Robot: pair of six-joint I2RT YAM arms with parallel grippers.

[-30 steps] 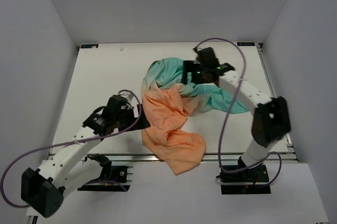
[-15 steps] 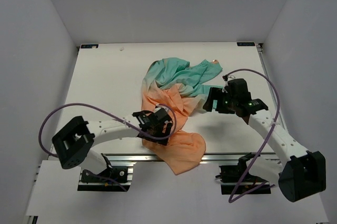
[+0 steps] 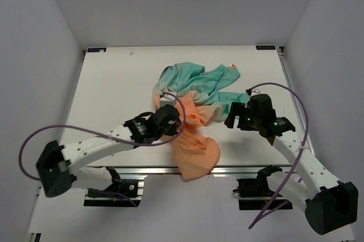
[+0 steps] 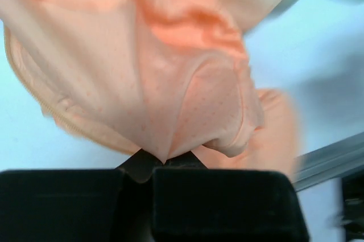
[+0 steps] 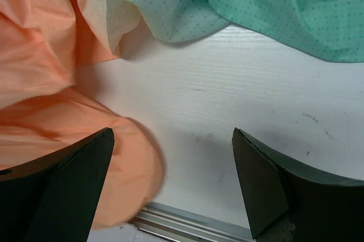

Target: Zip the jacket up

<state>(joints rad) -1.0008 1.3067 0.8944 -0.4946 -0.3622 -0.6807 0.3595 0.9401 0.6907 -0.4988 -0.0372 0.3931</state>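
Observation:
The jacket [image 3: 193, 82] lies crumpled mid-table, teal at the far side and peach-orange [image 3: 196, 145] toward the near edge. Its zipper cannot be made out among the folds. My left gripper [image 3: 170, 119] is shut on a fold of the orange fabric. In the left wrist view the cloth [image 4: 170, 82] is pinched to a point between the jaws of the left gripper [image 4: 164, 165], with the rest bunched beyond them. My right gripper [image 3: 232, 118] stands open over bare table beside the jacket's right edge. Orange [image 5: 40, 82] and teal [image 5: 273, 8] cloth lie ahead of the right gripper [image 5: 172, 134], with nothing between its fingers.
The table's aluminium front rail [image 3: 244, 169] runs just under the orange hem and shows between the right fingers [image 5: 187, 219]. White walls enclose the table on three sides. Purple cables loop off both arms. Bare table [image 3: 114, 82] lies left of the jacket.
The left gripper reached the orange part, shut on it and pulled it, bunching the lower fabric. The right arm came back from the teal part to the jacket's right side, still open.

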